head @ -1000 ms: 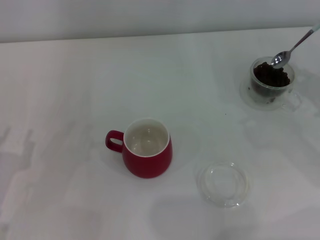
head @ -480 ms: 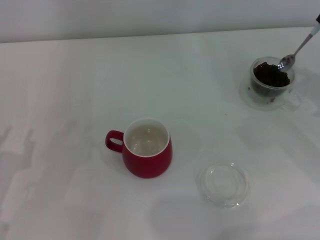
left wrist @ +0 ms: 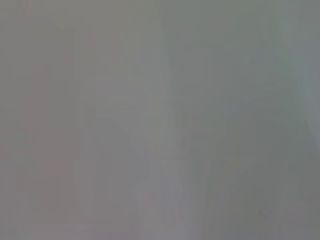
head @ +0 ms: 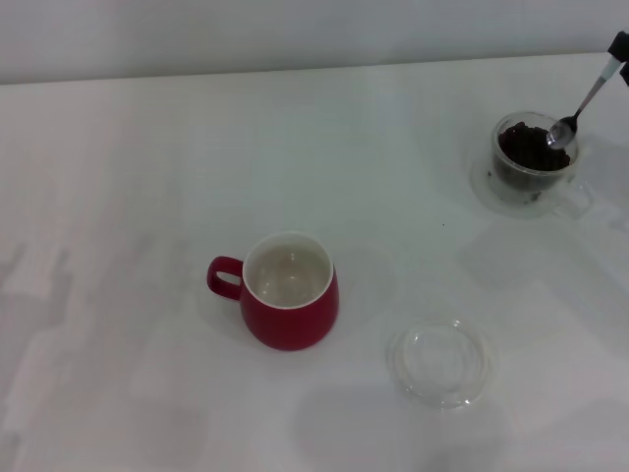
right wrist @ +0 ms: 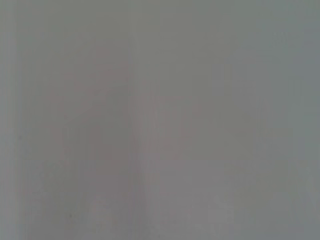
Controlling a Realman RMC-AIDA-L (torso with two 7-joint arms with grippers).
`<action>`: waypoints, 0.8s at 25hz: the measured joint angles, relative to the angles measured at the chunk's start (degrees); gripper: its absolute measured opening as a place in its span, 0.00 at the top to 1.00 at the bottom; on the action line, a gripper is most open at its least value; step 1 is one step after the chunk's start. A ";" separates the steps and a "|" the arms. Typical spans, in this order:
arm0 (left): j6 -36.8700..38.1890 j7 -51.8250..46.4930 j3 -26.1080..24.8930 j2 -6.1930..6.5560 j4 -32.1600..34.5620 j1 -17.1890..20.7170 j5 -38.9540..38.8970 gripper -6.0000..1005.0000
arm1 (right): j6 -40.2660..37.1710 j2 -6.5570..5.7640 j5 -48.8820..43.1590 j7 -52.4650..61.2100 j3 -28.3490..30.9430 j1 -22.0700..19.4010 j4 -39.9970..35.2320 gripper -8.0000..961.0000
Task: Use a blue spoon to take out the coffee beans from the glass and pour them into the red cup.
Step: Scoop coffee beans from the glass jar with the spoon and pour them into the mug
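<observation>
The glass [head: 534, 162] stands at the far right of the table, filled with dark coffee beans [head: 527, 147]. The blue spoon [head: 580, 106] slants steeply over it, its shiny bowl at the glass's right rim, just on the beans. The spoon's stem runs up to the dark tip of my right gripper [head: 619, 44] at the frame's right edge, which holds it by the handle; most of the handle is out of view. The red cup [head: 290, 290] stands in the middle, its white inside empty and its handle to the left. My left gripper is out of view.
A shallow clear glass dish [head: 439, 361] lies right of the red cup, near the front. The white table [head: 147, 177] reaches to a pale wall at the back. Both wrist views show only blank grey.
The spoon has tilted steeper, and its bowl has moved right and down to the right rim of the glass. The right gripper's dark tip has come into view at the right edge.
</observation>
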 joint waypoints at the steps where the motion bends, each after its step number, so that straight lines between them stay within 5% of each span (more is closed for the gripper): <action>1: -0.02 0.00 0.00 0.00 -0.04 -0.09 -0.02 0.49 | -0.36 0.04 -0.01 -0.30 -0.08 0.04 0.10 0.84; 20: -2.16 0.00 -0.18 0.00 -0.44 -1.20 -0.14 0.49 | -4.04 0.25 0.18 -0.38 -0.86 0.46 2.33 0.83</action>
